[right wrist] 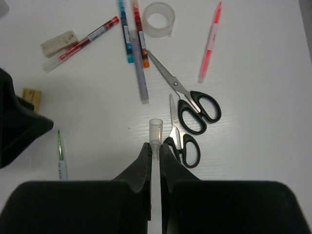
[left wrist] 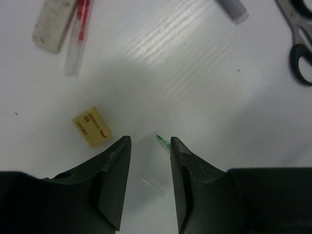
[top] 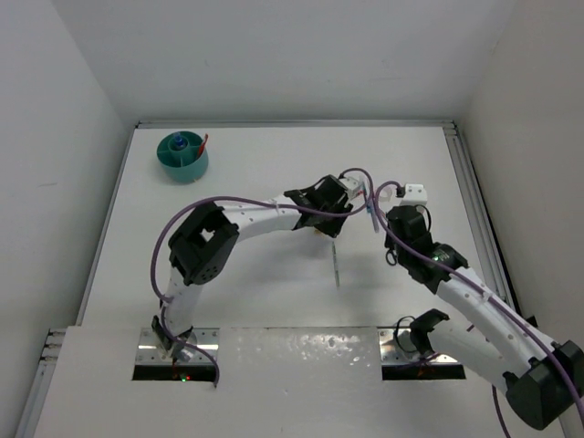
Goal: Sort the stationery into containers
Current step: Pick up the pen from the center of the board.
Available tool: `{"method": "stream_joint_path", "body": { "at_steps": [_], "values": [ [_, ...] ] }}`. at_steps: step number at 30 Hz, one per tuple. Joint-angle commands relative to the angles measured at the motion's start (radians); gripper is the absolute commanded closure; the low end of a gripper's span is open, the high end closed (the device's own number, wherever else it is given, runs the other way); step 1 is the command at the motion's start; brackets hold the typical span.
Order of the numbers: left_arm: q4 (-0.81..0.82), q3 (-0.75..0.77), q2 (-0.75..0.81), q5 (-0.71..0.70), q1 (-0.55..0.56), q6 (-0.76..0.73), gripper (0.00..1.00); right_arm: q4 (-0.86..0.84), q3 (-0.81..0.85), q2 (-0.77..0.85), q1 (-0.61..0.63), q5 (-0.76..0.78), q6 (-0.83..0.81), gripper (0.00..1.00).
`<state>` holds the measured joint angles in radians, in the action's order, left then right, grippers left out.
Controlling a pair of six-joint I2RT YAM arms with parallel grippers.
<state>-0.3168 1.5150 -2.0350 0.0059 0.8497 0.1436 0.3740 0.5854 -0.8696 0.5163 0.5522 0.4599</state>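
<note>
Two arms, top view: the left arm [top: 246,217] bends at the elbow and stretches rightward, its wrist over the far end of the green pen [top: 336,261]. The right arm [top: 456,283] angles in from the right of that pen.
Teal tub [top: 182,157]: well apart from the green pen, far off to its left, with a few items standing in it.
Left wrist view: the left gripper [left wrist: 150,146] points down, jaws parted and straddling the green pen close to its tip. A tan block [left wrist: 92,127] lies just left of the pen, touching nothing.
Step in hand: picking up the green pen, I judge. Slide toward mid-barrel before closing, because a pinch at the tip may let it swing. Keep clear of the tan block.
Right wrist view: the right gripper [right wrist: 155,146] is closed, with a clear tube [right wrist: 155,127] seemingly pinched at its tips. It sits right of the green pen.
Unsorted: scissors [right wrist: 171,84] and tape roll [right wrist: 145,20], right of the green pen.
</note>
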Motion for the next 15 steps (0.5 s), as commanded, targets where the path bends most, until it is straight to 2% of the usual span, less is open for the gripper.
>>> {"method": "stream_joint_path", "body": {
  "at_steps": [1,9,15],
  "values": [
    [-0.074,0.056,-0.002,-0.089,0.032,0.066,0.64,0.048,0.013,0.018,-0.038,0.006,0.028,1.00],
    [0.001,-0.002,0.007,-0.098,0.071,0.164,0.63,0.163,0.060,-0.022,-0.079,-0.159,-0.023,1.00],
    [-0.094,0.000,0.038,-0.126,0.121,0.241,0.63,0.252,0.145,-0.037,-0.082,-0.205,-0.052,1.00]
  ]
}}
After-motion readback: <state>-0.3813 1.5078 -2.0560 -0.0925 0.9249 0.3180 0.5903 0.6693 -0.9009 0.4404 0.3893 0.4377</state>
